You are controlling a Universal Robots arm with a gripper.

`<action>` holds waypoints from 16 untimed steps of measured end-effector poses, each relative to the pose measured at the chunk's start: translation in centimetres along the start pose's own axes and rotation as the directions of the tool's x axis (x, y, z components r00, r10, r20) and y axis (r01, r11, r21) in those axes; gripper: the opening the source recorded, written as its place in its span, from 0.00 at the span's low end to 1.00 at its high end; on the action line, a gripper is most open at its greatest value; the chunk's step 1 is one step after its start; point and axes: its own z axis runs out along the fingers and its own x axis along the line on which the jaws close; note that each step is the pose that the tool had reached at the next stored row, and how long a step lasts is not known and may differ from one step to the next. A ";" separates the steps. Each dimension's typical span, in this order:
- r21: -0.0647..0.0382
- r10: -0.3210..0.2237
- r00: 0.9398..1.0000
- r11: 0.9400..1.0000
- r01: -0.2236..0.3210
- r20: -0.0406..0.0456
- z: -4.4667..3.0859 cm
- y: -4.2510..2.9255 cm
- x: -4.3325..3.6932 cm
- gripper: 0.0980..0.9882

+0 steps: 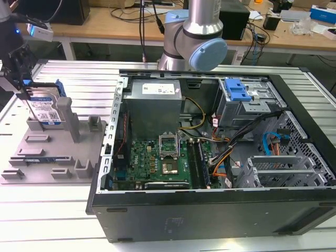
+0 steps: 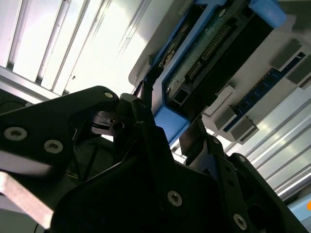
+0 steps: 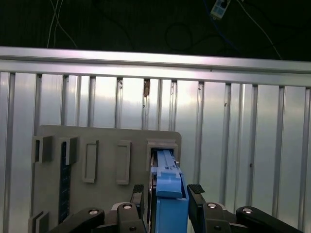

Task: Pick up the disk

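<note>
The disk [image 1: 46,111] is a silver drive with a blue-and-white label and blue side rails. It stands on edge in a slot of the grey fixture plate [image 1: 52,152] at the exterior view's left. My gripper [image 1: 26,93] comes down on its upper end from above. In the first wrist view the blue-railed disk [image 3: 167,179] sits between the two black fingers [image 3: 196,190], which lie against its sides, and its lower end is in the fixture plate's [image 3: 107,141] slot. The second wrist view shows the disk's [image 2: 209,48] connector edge with my gripper [image 2: 172,111] closed around the rail.
An open computer case [image 1: 210,157] takes up the middle and right of the slatted metal table [image 1: 58,210], with a blue drive-bay latch [image 1: 236,90] inside. The arm's base [image 1: 197,37] rises behind the case. Grey posts [image 1: 71,118] stand beside the disk.
</note>
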 end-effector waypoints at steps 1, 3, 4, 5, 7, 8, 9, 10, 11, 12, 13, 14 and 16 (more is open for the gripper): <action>0.000 0.000 1.000 1.000 0.000 0.000 0.02 0.00 0.00 0.43; 0.000 0.000 1.000 1.000 0.000 0.000 0.05 0.00 0.00 0.43; 0.000 0.000 1.000 1.000 0.000 0.000 0.06 0.00 0.00 0.43; 0.000 0.000 1.000 1.000 0.000 0.000 0.06 0.00 0.00 0.43; 0.000 0.000 1.000 1.000 0.000 0.000 0.07 -0.01 0.00 0.43; 0.000 0.000 1.000 1.000 0.000 0.000 0.08 0.00 -0.01 0.43; 0.000 0.000 1.000 1.000 0.000 0.000 0.08 0.00 -0.01 0.43; 0.000 0.000 1.000 1.000 0.000 0.000 0.08 0.00 -0.01 0.43; 0.000 0.000 1.000 1.000 0.000 0.000 0.09 0.00 -0.01 0.43; 0.000 0.000 1.000 1.000 0.000 0.000 0.10 0.00 -0.01 0.43; 0.000 0.000 1.000 1.000 0.000 0.000 0.11 0.00 -0.01 0.41; 0.000 0.000 1.000 1.000 0.000 0.000 0.12 0.00 -0.01 0.30; 0.000 0.000 1.000 1.000 0.000 0.000 0.18 0.00 -0.01 0.30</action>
